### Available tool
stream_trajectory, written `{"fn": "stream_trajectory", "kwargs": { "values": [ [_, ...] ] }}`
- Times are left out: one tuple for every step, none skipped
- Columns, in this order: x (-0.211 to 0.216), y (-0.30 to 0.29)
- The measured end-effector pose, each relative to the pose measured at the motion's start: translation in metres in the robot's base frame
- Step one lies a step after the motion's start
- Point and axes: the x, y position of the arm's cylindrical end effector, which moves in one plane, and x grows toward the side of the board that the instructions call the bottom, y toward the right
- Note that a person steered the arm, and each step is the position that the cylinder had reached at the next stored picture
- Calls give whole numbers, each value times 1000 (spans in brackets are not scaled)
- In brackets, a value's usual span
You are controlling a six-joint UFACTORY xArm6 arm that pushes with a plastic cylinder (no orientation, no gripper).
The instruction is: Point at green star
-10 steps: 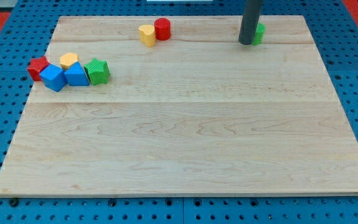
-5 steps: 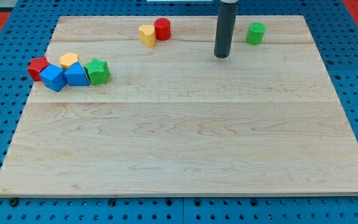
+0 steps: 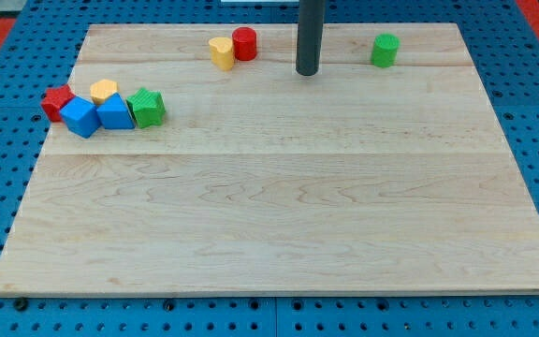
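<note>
The green star [image 3: 146,108] lies at the view's left on the wooden board [image 3: 279,215], at the right end of a cluster of blocks. My tip [image 3: 307,72] stands near the view's top, right of the middle, far to the right of the green star. It touches no block. It stands between the red cylinder [image 3: 244,44] and the green cylinder [image 3: 385,50].
Touching the green star's left side is a blue block [image 3: 115,112], with another blue block [image 3: 80,117], a yellow block [image 3: 104,91] and a red block [image 3: 57,101] beside it. A yellow heart [image 3: 221,52] touches the red cylinder.
My tip has moved left from beside the green cylinder towards the middle of the board's top. No block has moved.
</note>
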Motion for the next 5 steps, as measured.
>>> {"fn": "stream_trajectory", "kwargs": {
  "values": [
    [3, -12],
    [57, -67],
    [100, -150],
    [130, -178],
    [98, -224]
  ]
}}
